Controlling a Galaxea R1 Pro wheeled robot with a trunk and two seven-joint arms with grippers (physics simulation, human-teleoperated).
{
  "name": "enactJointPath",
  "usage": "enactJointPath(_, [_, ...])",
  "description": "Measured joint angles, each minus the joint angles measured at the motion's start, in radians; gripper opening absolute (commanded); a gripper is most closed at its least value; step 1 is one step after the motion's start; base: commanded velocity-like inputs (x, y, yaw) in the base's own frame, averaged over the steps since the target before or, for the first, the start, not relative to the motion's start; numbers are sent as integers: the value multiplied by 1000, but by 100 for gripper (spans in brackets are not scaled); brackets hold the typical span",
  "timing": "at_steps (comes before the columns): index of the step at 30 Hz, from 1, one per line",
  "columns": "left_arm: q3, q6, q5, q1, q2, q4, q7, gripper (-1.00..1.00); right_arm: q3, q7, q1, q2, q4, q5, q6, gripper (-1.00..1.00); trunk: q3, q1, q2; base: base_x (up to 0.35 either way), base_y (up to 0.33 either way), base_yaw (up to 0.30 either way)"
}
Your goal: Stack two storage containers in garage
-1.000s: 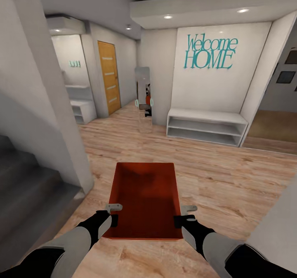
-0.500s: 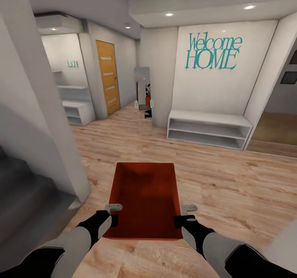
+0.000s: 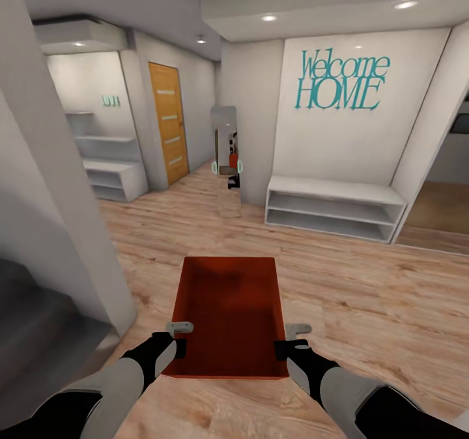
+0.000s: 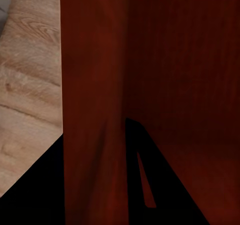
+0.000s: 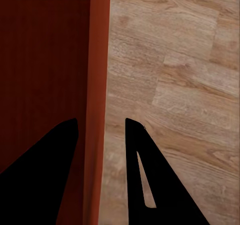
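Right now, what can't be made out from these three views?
- Bin underside and its height off the floor: head view, hidden by the bin itself.
- Left gripper and right gripper contact with the walls: wrist views dark, fingers silhouetted.
- Small sign by the door: too small and blurred.
- Mirror reflection: too small.
- Second bin's whereabouts.

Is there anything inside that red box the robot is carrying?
Empty. The head view looks straight down into the open-top storage container and shows only its bare red bottom and walls.
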Motion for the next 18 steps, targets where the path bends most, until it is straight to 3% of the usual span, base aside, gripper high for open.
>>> enactJointPath(18, [0, 0, 0, 0, 0, 0, 0, -100, -1, 0, 0, 0, 0, 1, 0, -100, 0, 0, 0, 322, 0, 0])
